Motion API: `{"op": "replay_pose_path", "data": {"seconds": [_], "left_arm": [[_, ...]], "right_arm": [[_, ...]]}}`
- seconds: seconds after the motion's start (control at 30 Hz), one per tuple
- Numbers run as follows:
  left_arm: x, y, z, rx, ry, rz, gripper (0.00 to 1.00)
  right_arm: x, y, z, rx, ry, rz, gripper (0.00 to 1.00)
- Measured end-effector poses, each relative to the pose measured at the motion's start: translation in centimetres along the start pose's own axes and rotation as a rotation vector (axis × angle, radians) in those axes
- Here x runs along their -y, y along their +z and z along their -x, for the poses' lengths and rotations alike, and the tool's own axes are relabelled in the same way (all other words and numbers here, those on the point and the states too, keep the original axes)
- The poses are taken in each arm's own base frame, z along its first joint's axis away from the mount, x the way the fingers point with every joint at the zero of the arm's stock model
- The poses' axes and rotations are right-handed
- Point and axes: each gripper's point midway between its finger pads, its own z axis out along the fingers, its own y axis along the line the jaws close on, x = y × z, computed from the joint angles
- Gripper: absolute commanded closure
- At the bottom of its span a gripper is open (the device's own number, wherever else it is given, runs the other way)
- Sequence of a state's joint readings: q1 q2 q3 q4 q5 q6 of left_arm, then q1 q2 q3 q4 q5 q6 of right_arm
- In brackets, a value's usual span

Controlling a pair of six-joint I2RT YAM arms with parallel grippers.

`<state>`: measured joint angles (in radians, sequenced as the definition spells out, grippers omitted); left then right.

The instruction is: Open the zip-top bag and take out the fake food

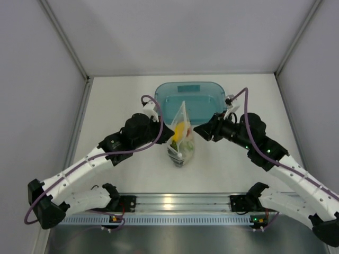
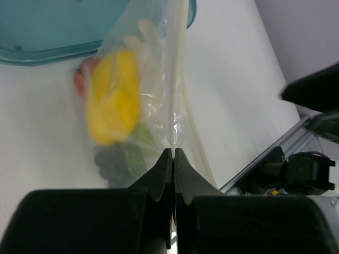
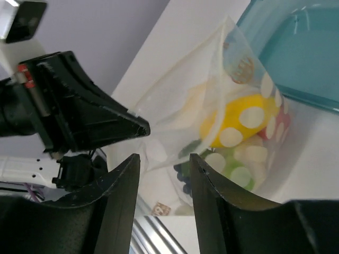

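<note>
Top view: the left gripper (image 1: 168, 126) props the zip-top bag (image 1: 181, 138) upright, probably so the right gripper (image 1: 197, 129) can take the opposite wall. The teal tray (image 1: 212, 91) lies beyond both.

Left wrist: the fingers (image 2: 159, 177) are pressed together, pinching the bag's film. The yellow fruit (image 2: 113, 95) and grape bunch (image 2: 108, 161) sit inside, just ahead.

Right wrist: the fingers (image 3: 123, 201) are spread, and the film reaches their gap, ungripped.

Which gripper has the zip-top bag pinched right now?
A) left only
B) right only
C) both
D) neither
A. In the left wrist view the left gripper is closed on the edge of the zip-top bag, while in the right wrist view the right gripper has its jaws standing apart beside the film, not clamped on it.
</note>
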<state>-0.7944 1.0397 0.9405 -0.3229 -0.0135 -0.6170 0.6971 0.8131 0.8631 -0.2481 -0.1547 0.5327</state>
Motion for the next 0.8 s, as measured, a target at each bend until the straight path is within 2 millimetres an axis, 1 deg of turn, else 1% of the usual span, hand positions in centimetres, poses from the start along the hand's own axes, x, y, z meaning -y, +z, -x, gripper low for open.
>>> {"op": "replay_pose_path", "data": {"seconds": [0.07,0.13,0.17,0.2,0.3,0.37,0.43,0.47,0.57,0.63,0.7,0.8], "left_arm": [[1.9,-0.1,-0.2,0.001,0.001,-0.027,1.0],[3.6,-0.2,-0.3,0.003,-0.003,-0.059,1.0],[4.1,-0.1,-0.3,0.004,-0.008,-0.067,1.0],[4.4,0.0,-0.4,0.008,-0.017,-0.068,1.0],[4.6,0.4,-0.5,0.021,-0.043,-0.054,1.0],[4.6,0.6,-0.4,0.045,-0.067,-0.043,1.0],[4.5,0.9,-0.3,0.076,-0.099,-0.035,1.0],[4.4,1.1,-0.4,0.088,-0.117,-0.033,1.0],[4.2,1.6,-0.9,0.116,-0.161,-0.019,1.0],[4.4,1.7,-0.9,0.146,-0.181,-0.004,1.0],[5.1,1.7,-1.1,0.168,-0.195,-0.003,1.0],[6.2,1.8,-1.6,0.194,-0.212,-0.002,1.0]], "right_arm": [[-0.2,1.5,-0.6,-0.023,0.066,0.016,0.55],[0.2,2.6,-1.5,-0.056,0.114,0.007,0.54],[0.5,3.1,-2.0,-0.072,0.135,-0.002,0.48],[0.7,3.6,-2.4,-0.086,0.155,-0.013,0.45],[1.7,4.2,-3.0,-0.1,0.176,-0.062,0.42],[2.1,4.3,-3.0,-0.08,0.18,-0.092,0.43],[2.4,4.0,-3.3,-0.062,0.193,-0.096,0.51],[2.5,3.8,-3.7,-0.057,0.204,-0.095,0.53],[3.2,3.8,-5.0,-0.07,0.236,-0.114,0.5],[3.7,3.9,-5.6,-0.07,0.244,-0.144,0.49],[4.3,3.8,-6.3,-0.065,0.246,-0.176,0.49],[5.2,3.0,-7.2,-0.05,0.248,-0.22,0.47]]}}
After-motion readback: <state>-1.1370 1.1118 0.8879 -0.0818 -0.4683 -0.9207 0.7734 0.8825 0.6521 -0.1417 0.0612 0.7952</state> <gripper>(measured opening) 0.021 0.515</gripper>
